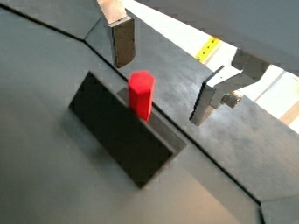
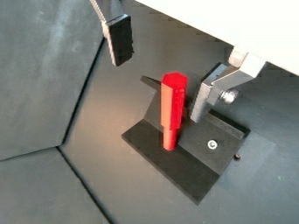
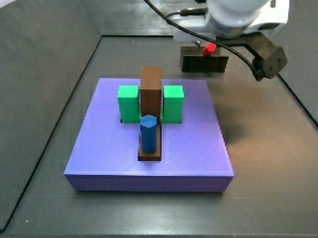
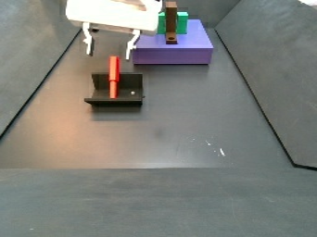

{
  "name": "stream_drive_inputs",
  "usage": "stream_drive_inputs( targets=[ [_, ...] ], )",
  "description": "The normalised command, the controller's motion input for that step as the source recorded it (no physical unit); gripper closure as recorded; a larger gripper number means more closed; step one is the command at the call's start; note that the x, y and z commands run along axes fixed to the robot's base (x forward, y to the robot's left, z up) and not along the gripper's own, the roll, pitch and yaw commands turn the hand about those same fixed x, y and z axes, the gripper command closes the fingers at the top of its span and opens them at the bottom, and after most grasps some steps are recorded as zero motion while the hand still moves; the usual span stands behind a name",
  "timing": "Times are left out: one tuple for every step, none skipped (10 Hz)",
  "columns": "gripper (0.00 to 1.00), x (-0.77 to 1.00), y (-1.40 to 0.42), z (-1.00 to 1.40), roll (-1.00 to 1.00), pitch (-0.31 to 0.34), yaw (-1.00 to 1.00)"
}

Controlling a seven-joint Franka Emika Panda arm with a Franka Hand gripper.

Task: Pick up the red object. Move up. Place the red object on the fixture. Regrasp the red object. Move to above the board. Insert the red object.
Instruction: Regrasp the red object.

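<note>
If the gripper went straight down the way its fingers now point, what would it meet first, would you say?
Probably the red object: it stands upright on the fixture, and the open gripper hangs just above with a finger either side. Depth is uncertain; the fingers might straddle it.

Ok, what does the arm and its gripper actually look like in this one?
The gripper has two flat silver plate fingers with dark pads; a screw head shows on one finger. In a side view its body is white, above the red object. Black cables trail from the wrist.
</note>
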Motion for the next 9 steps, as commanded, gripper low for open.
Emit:
stream_drive_inputs(
  targets=[
    [0.00,0.23,0.00,-0.10,0.00,0.106,0.16],
    [0.00,0.07,0.00,-0.09,0.00,0.120,0.29],
    [0.00,0.00,0.00,-0.07,0.00,0.126,0.28],
    [0.00,0.00,0.02,-0.05,0.00,0.071,0.27],
    [0.00,0.00,0.00,0.00,-0.08,0.149,0.41],
    [0.00,0.18,0.00,0.00,-0.13,0.263,0.39],
    [0.00,0.27,0.00,-0.05,0.00,0.297,0.31],
    [0.00,0.23,0.00,-0.19,0.00,0.257,0.31],
    [0.00,0.18,0.00,-0.24,0.00,0.214,0.23]
  ],
)
